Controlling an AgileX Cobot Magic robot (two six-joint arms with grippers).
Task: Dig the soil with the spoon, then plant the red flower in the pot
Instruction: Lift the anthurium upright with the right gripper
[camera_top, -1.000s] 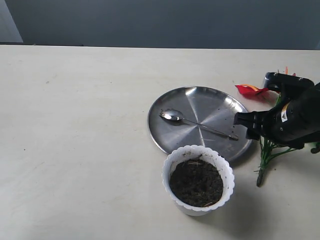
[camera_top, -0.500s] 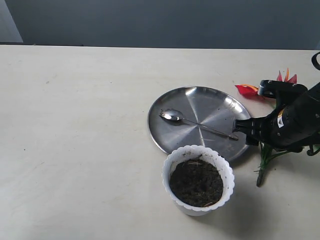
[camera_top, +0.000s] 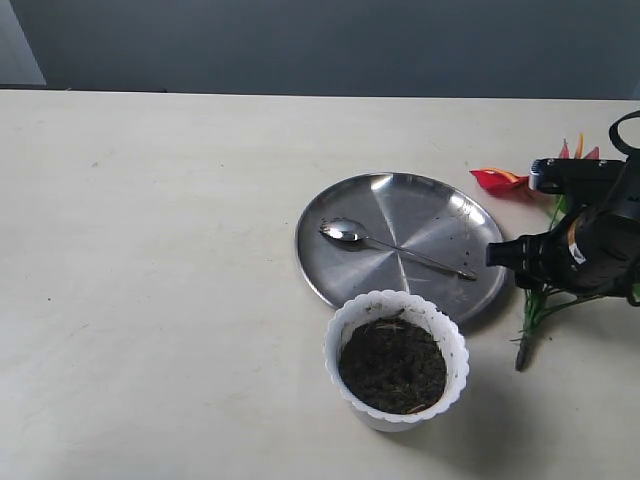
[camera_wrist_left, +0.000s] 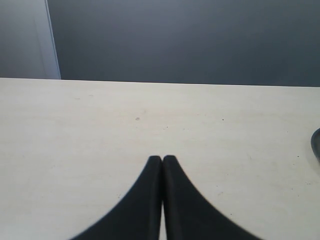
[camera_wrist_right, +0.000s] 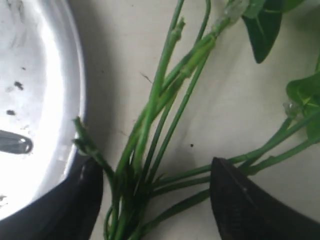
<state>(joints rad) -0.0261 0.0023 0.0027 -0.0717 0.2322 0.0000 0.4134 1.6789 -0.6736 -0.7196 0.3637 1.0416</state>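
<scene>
The steel spoon (camera_top: 395, 248) lies on the round steel plate (camera_top: 400, 200); its handle tip (camera_wrist_right: 15, 142) shows in the right wrist view. The white scalloped pot (camera_top: 340, 335) stands in front of the plate, filled with dark soil (camera_top: 392, 365). The red flower (camera_top: 497, 180) lies on the table right of the plate, its green stems (camera_top: 530, 320) running toward the front. My right gripper (camera_top: 530, 268) hangs open over those stems (camera_wrist_right: 150, 130), one finger by the plate rim and one on the far side (camera_wrist_right: 154, 165). My left gripper (camera_wrist_left: 162, 157) is shut on nothing, above bare table.
The plate rim (camera_wrist_right: 75, 90) lies right beside one right finger (camera_wrist_right: 85, 200). Green leaves (camera_wrist_right: 265, 25) spread past the stems. A dark wall runs behind the table's far edge (camera_top: 320, 95).
My right gripper has drifted to the right, off the plate's edge and onto the flower stems. The spoon and pot have not moved; the flower has shifted slightly to the right.
</scene>
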